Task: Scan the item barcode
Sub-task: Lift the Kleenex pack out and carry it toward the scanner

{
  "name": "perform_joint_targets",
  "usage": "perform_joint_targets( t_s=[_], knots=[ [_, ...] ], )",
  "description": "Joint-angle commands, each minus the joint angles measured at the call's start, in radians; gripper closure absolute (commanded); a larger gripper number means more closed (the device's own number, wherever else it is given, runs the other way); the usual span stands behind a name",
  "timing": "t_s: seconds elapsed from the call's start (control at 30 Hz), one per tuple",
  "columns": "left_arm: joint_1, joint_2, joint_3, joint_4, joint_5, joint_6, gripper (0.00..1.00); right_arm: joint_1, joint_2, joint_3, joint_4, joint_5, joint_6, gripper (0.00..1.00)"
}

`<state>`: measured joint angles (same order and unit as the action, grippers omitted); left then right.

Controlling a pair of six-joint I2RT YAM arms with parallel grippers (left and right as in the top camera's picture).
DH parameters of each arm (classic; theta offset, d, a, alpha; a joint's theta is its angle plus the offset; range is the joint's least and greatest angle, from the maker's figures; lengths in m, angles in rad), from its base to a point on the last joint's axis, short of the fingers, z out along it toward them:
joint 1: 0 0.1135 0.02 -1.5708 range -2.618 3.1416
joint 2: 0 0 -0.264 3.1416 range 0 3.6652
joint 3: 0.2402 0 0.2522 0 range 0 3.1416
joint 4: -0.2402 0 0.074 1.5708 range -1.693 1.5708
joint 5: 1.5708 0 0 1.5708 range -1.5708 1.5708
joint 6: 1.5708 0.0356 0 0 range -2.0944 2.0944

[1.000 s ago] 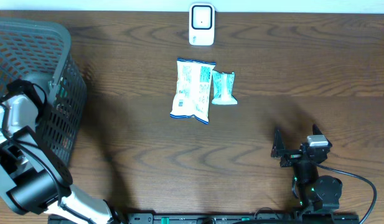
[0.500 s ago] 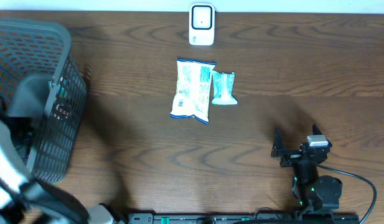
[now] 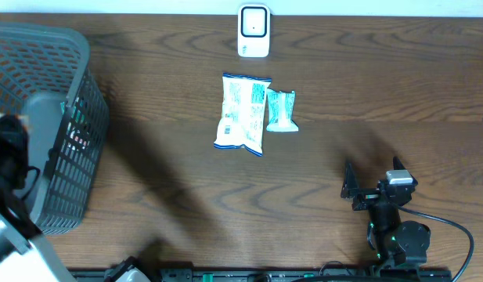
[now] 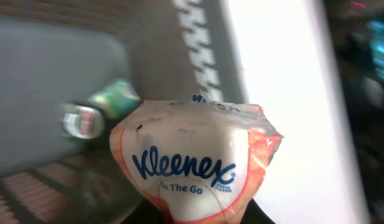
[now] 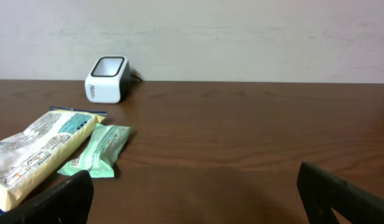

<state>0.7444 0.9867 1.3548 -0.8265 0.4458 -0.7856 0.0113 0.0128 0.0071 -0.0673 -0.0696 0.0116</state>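
Grey mesh basket [image 3: 77,102], white scanner [image 3: 254,31], white-and-blue bag [image 3: 243,113], mint-green packet [image 3: 281,110], orange-edged white Kleenex pack [image 4: 195,165], dark wood-grain table [image 3: 382,94]

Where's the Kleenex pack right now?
Left wrist view: Kleenex pack pinched in the left gripper, at the grey basket on the table's left end.

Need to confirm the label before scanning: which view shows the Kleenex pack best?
Left wrist. The Kleenex pack fills the frame, with its logo facing the camera and readable. Overhead shows the basket, but no pack can be made out there. Right wrist faces the scanner; the pack is not in it.
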Motion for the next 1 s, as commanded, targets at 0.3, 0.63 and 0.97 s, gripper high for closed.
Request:
perform_joint_targets(
  t_s=[0.3, 0.63, 0.97],
  knots=[
    [-0.333, -0.027, 0.020, 0.050, 0.120, -0.005, 0.89, -0.005, -0.005, -0.001, -0.004, 0.008, 0.010, 0.01],
    [-0.831, 0.235, 0.020, 0.326, 0.100, 0.029, 0.89, -0.005, -0.005, -0.001, -0.004, 0.008, 0.010, 0.01],
    [-1.160, 0.615, 0.020, 0.630, -0.002, 0.028, 0.87, -0.005, -0.005, -0.001, -0.004, 0.008, 0.010, 0.01]
  ],
)
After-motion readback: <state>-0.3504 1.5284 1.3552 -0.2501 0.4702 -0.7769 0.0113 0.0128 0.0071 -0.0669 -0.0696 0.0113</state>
